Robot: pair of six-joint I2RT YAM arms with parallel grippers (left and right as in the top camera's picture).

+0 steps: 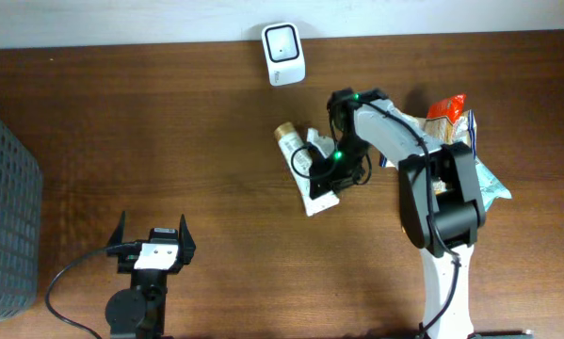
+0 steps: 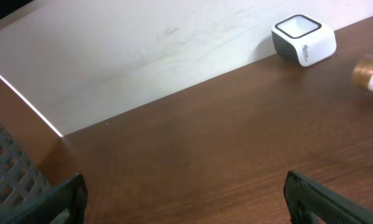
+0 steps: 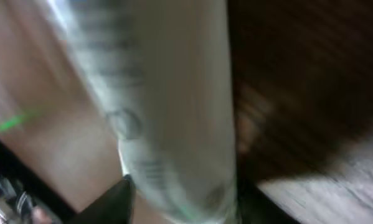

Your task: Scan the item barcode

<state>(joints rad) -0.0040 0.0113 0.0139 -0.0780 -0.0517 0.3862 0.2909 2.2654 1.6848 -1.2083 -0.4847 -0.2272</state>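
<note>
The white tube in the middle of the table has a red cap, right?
Not quite. The cap on the white tube in the middle of the table is gold, not red. The overhead view shows it.

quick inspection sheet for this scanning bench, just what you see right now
surface: brown wooden table, no spills seen
job's things: white tube with gold cap, mid-table; white scanner at the far edge, apart from it
clutter: snack packets partly under the right arm; blue-grey basket at the left edge
grippers: left gripper open and empty; right gripper over the tube, grip unclear in the blurred wrist view
cables: black cable looping beside the left gripper
surroundings: white wall behind the table
</note>
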